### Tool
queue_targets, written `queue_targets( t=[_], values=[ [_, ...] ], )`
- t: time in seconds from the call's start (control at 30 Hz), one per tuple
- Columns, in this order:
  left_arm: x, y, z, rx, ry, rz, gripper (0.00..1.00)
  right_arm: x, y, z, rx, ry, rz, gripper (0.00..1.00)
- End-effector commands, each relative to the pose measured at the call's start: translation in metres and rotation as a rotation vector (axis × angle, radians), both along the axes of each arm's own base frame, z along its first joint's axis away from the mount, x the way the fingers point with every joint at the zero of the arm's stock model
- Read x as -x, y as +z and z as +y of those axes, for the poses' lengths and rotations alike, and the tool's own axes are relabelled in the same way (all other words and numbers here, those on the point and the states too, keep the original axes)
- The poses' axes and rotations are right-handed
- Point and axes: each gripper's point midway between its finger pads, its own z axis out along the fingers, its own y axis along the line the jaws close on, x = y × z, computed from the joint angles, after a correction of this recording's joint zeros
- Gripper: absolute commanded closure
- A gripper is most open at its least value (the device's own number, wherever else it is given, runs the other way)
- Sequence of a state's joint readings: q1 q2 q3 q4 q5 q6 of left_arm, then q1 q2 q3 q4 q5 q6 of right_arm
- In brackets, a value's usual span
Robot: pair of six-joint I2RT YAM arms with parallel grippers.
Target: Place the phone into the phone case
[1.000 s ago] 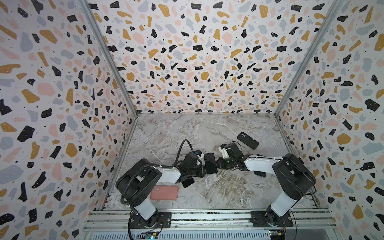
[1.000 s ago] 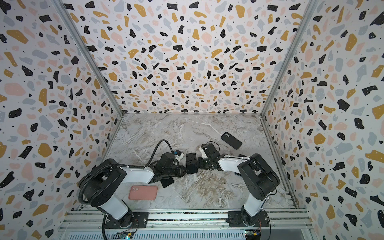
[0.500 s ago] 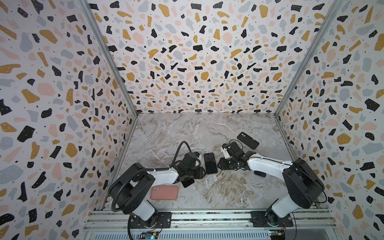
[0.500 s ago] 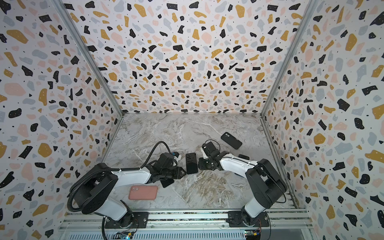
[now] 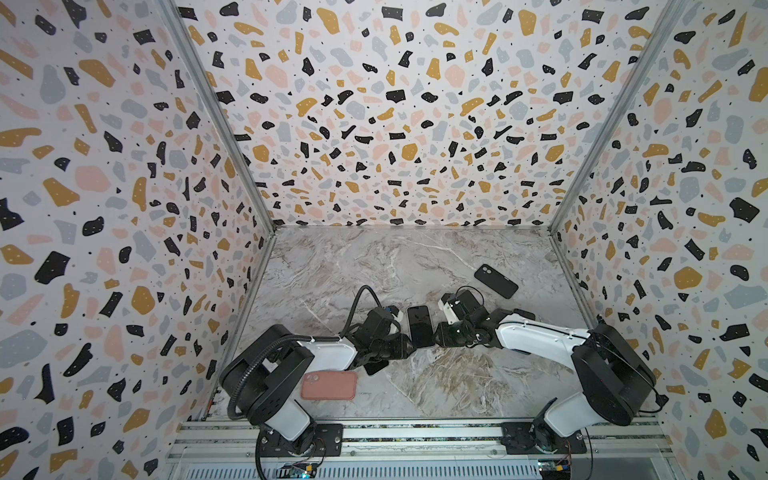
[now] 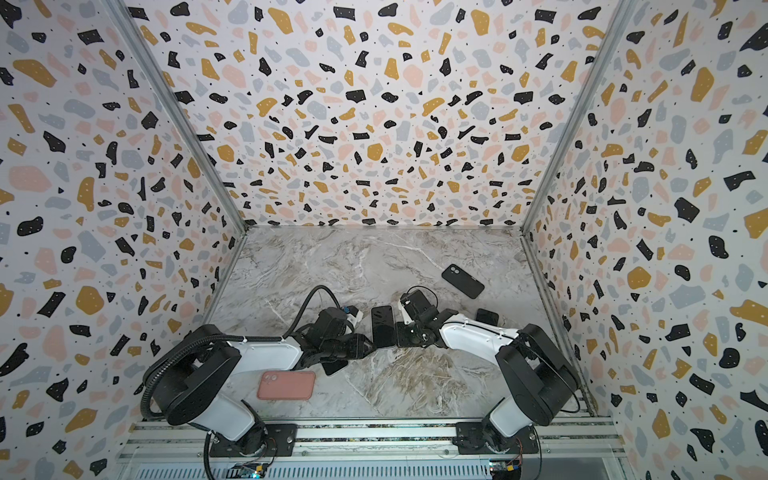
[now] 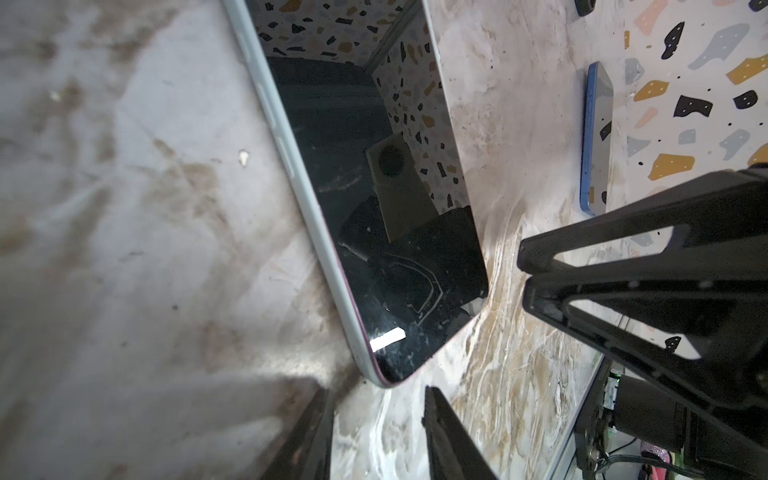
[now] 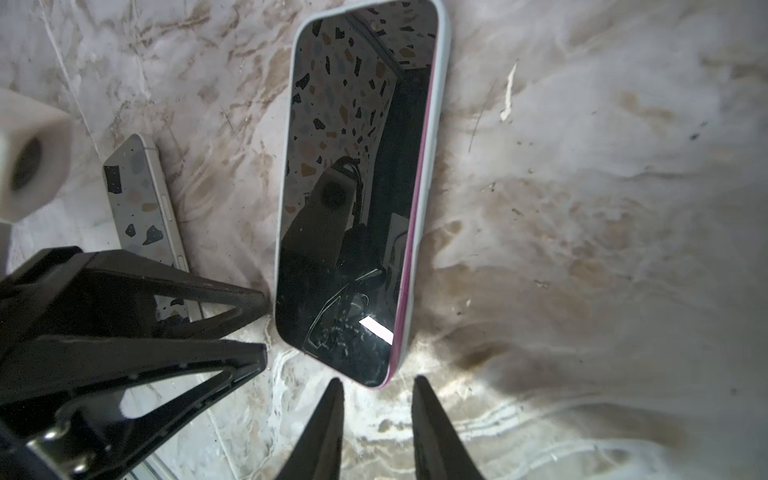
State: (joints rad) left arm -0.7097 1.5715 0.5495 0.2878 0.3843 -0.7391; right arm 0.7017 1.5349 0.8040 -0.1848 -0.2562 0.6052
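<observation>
Salmon case point(image 5: 329, 385) is lying back-up by the desk's front edge, left side, nothing touching it; can't tell if anything's inside.

Left gripper point(image 7: 376, 399) and right gripper point(image 8: 378, 390) are sitting low at mid-desk, one coming in from each side, tips just off the near end of the phone point(image 5: 419, 326). Each is showing a narrow gap between its jaws and gripping nothing.

Phone is lying flat, screen up, long axis running front to back. It's wearing a pale rim point(image 8: 440, 104) all round. I'm reading that as the case, so insertion is looking mostly done. A pink strip point(image 8: 409, 266) is showing between glass and rim along one long side, so I'm guessing that side isn't fully seated. Remaining: pressing that edge and the near corner home, then backing off.

White phone point(image 8: 145, 208) is lying just beside, partly under the left arm. Blue phone point(image 7: 598, 137) is lying toward the desk's right edge. Black case point(image 5: 496, 281) is lying further back, well apart.

Aluminium rail point(image 5: 415, 432) is carrying both arm bases along the front. Desk point(image 5: 374, 266) is marble-look, grey-white with brown streaks, glossy. Terrazzo-print walls point(image 5: 415, 124) are boxing it in on three sides.
</observation>
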Motion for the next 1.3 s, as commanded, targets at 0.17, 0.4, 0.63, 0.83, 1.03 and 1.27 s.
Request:
queue_targets(
  t=[0.17,0.4,0.63,0.83,1.03,1.27],
  values=[
    [0.001,-0.008,-0.002,0.023,0.015,0.018,0.65,0.005,-0.01,0.005,-0.012,0.009,0.026,0.73],
    [0.001,-0.012,-0.002,0.019,0.019,0.023,0.66,0.006,-0.015,0.008,-0.022,0.015,0.04,0.75],
    [0.002,-0.016,-0.001,0.012,0.021,0.032,0.67,0.008,-0.02,0.011,-0.031,0.022,0.057,0.77],
    [0.002,-0.019,-0.001,0.01,0.021,0.035,0.68,0.013,-0.025,0.015,-0.048,0.03,0.081,0.8],
    [0.004,-0.029,-0.001,0.004,0.02,0.054,0.68,0.02,-0.03,0.017,-0.046,0.039,0.098,0.8],
    [0.007,-0.03,-0.002,0.03,0.027,0.066,0.69,0.03,-0.039,0.021,-0.036,0.056,0.119,0.84]
  ],
)
